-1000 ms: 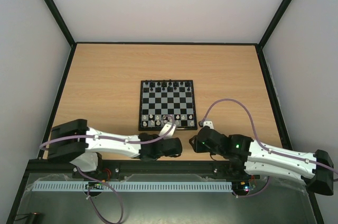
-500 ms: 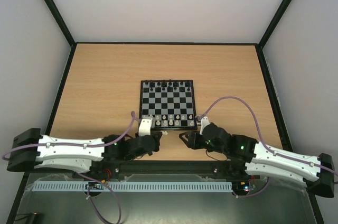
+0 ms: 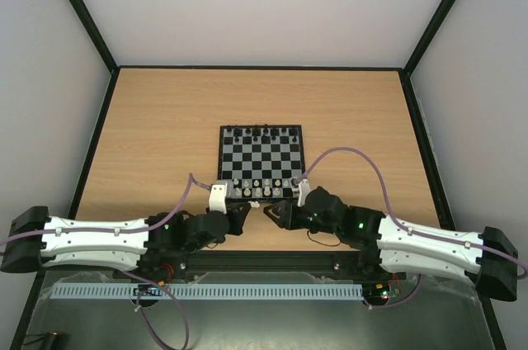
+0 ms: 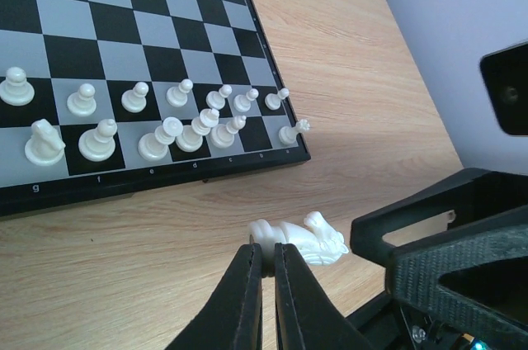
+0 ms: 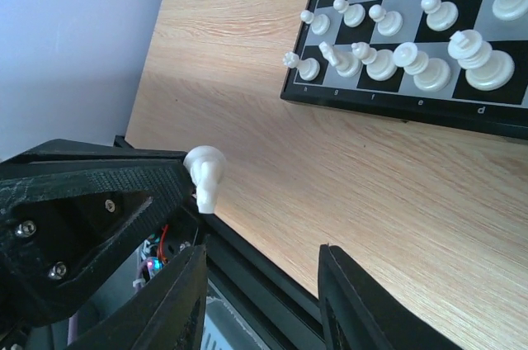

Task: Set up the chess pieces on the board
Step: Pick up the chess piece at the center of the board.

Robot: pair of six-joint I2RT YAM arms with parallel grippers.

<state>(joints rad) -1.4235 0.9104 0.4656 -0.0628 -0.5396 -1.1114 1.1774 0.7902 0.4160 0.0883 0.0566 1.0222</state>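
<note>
The left arm's jaws (image 4: 268,253) are shut tight on the base of a cream-white plastic knight (image 4: 301,238). The piece is tipped on its side: its long axis runs roughly level, base in the jaws and head pointing right, toward the right arm. The right arm's jaws (image 5: 260,253) stand wide apart and hold nothing. The knight sits ahead of one of their fingers, not in the gap. So the left arm has the piece and the right is merely close by. Both hover over the pale wooden tabletop (image 4: 346,78), just near of the small black-and-grey chequered board (image 4: 124,28), about midway along its near edge. The near row of white pieces seems to leave one square free, beside the right corner piece. I judge that square the target: it lies far and right of the left jaws, and the knight needs turning upright first.
</note>
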